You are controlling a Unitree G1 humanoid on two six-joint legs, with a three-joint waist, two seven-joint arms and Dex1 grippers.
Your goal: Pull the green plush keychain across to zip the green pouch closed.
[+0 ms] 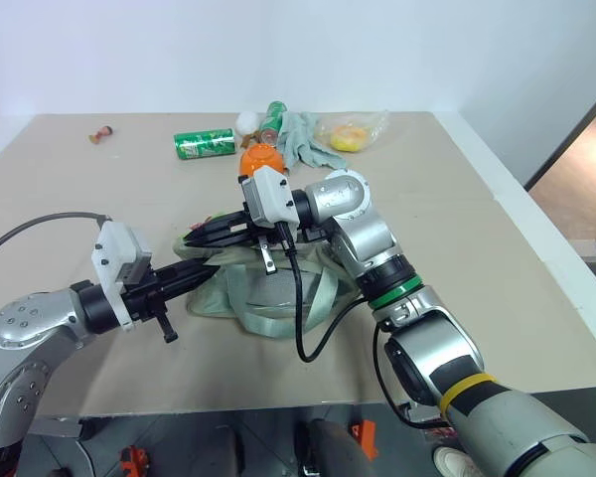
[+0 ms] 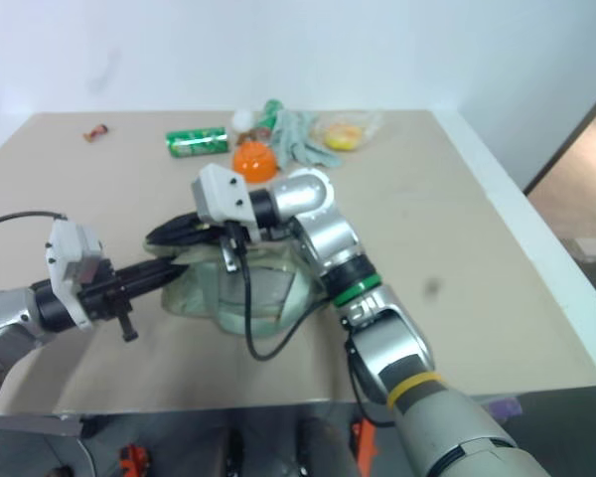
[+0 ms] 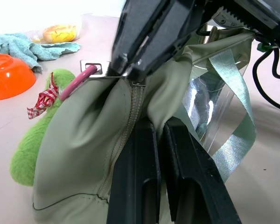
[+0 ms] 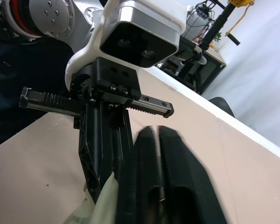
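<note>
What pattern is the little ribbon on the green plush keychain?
Red-and-white check, on the ribbon by the green plush keychain; clearest in the left wrist view.

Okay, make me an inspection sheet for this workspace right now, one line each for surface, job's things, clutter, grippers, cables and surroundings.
Surface: beige table, white edging.
Job's things: green pouch slumped near the front edge; green plush keychain lies beside it, on a pink loop at the zipper.
Clutter: green soda can on its side, orange bowl, pale gloves, bag with something yellow, small item at the far left.
Grippers: left gripper shut on the pouch fabric; right gripper shut at the zipper pull.
Cables: black cable drapes over the pouch.
Surroundings: white walls, floor at right.
</note>
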